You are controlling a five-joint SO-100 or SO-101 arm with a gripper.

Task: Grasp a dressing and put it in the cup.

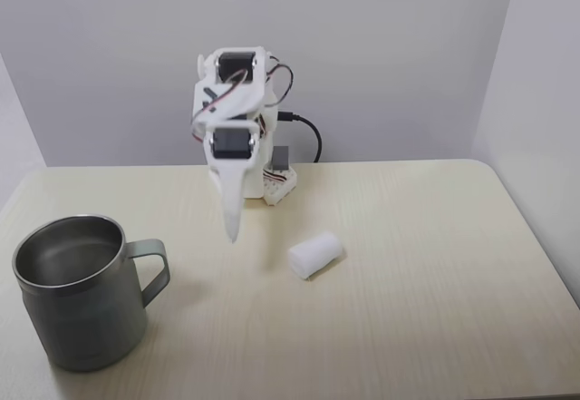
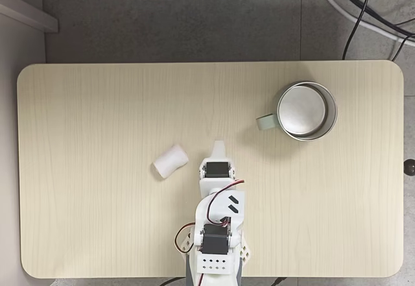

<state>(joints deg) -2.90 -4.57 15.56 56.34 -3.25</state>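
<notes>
In a fixed view we see the gripper (image 1: 233, 234) hanging above the table (image 1: 435, 264), jaws together and holding nothing; the dressing (image 1: 315, 254) lies just right of it, the cup (image 1: 80, 293) at the left. From above, the dressing (image 2: 170, 161) sits left of the gripper (image 2: 219, 144), the cup (image 2: 306, 111) right. We read no writing.

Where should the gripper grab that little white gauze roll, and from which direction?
Grip the gauze roll around its middle, coming straight down from above. It lies on its side, angled on the table, so turn the jaws across its short width, not its ends. The gripper hangs beside it.
</notes>
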